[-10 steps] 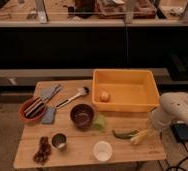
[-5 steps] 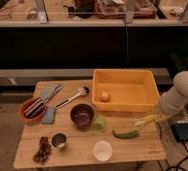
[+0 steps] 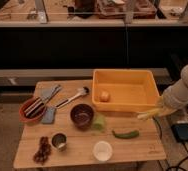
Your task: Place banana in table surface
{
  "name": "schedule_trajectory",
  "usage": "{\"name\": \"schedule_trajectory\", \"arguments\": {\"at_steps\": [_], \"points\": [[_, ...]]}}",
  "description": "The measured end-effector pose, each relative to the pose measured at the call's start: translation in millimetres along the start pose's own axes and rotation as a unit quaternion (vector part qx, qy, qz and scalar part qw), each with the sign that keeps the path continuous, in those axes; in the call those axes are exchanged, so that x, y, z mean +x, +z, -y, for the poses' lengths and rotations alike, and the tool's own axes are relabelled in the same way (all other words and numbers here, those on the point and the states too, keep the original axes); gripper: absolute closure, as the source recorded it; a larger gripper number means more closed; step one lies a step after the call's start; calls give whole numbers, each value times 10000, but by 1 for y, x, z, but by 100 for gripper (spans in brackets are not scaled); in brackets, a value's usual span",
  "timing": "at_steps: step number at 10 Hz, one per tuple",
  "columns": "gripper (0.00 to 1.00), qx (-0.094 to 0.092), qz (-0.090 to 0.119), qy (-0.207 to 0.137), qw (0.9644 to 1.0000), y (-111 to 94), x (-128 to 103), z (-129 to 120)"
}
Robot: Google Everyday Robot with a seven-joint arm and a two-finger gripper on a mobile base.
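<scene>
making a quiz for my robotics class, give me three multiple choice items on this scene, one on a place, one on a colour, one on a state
1. Where is the round orange fruit?
A) on the floor
B) inside the yellow bin
C) on a shelf

2. What colour is the pod lying on the table surface?
A) green
B) red
C) white

3. What state is the banana in?
A) lying in the bin
B) lying flat on the table surface
C) held in the tool, off the table surface

Key:
1 B, the fruit sits on the bin's floor, near its left wall.
2 A, the pod shows dark green against the light wood.
3 C, the tool, by the bin's front right corner, is shut on the banana, which sticks out leftward above the wood.
</scene>
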State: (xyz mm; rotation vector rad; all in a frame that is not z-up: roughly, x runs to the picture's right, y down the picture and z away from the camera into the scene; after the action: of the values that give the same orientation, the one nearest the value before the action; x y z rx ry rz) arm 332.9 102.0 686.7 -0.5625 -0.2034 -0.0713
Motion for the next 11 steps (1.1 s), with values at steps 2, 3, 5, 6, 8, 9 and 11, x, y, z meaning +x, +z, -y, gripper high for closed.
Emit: {"name": "schedule_trajectory", "arguments": {"at_steps": [2, 3, 5, 6, 8, 9, 11], "points": [[100, -120, -45, 36, 9999, 30, 4, -5], [100, -196, -92, 41, 9998, 47, 5, -9], [100, -373, -178, 57, 9991, 83, 9, -20], [100, -461, -215, 76, 9987, 98, 11, -26], [100, -597, -272, 111, 9978, 114, 14, -33], [100, -639, -298, 121, 9974, 118, 14, -33], [100, -739, -381, 137, 9964, 125, 18, -38]]}}
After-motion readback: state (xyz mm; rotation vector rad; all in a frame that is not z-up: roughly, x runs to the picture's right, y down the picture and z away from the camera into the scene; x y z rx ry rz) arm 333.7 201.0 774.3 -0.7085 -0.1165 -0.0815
